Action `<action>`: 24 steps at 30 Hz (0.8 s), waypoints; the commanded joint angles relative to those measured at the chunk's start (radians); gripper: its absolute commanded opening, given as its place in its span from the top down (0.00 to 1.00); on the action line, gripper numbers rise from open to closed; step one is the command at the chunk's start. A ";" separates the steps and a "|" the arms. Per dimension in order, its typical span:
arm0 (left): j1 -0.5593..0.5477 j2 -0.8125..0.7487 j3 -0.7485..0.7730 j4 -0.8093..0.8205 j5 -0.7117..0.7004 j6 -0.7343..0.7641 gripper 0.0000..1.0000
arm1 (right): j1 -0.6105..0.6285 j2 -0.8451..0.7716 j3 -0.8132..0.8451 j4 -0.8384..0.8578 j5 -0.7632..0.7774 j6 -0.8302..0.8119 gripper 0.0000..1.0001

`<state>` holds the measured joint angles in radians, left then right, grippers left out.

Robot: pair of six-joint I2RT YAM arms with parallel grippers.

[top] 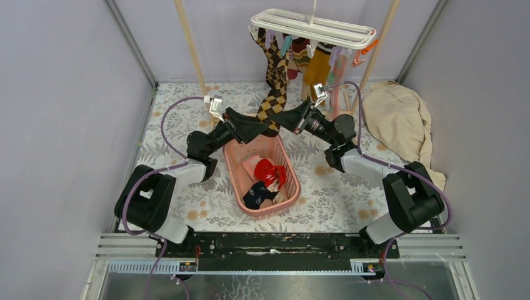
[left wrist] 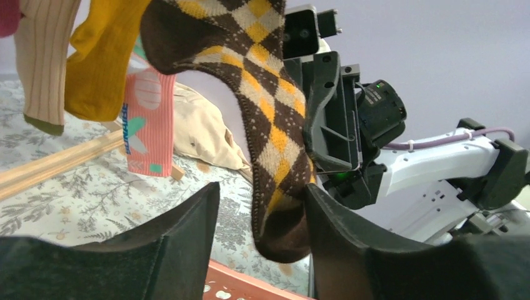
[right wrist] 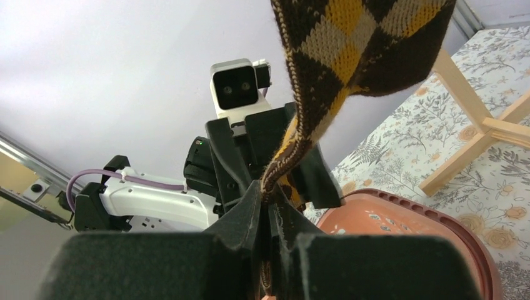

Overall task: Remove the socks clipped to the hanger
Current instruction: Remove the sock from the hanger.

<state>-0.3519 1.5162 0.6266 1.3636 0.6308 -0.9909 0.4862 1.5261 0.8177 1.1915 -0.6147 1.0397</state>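
Only our right gripper (right wrist: 270, 215) pinches the argyle sock (left wrist: 262, 106), the left gripper (left wrist: 261, 200) standing open around its toe; pulling hard, we could tilt the hanger (top: 337, 31).

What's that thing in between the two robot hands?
The toe end of the brown-and-yellow argyle sock. The right gripper pinches it, and the left gripper has its open fingers either side of it. Both wrist views show this.

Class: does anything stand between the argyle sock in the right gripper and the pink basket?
Nothing visible. The toe of the argyle sock hangs over the rim of the pink basket, the left gripper open around it. Its top is still on the hanger.
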 commanded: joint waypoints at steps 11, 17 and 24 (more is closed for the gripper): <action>0.006 -0.116 0.009 -0.108 0.036 0.083 0.96 | 0.021 -0.064 0.040 -0.107 0.036 -0.143 0.63; 0.005 -0.263 0.013 -0.370 -0.019 0.211 0.97 | 0.022 -0.178 0.049 -0.287 0.138 -0.301 0.53; 0.005 -0.329 0.048 -0.498 -0.023 0.245 0.98 | 0.020 -0.228 0.108 -0.320 0.275 -0.410 0.40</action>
<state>-0.3519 1.2140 0.6422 0.9707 0.6228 -0.8009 0.4995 1.3212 0.8478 0.8703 -0.4454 0.7315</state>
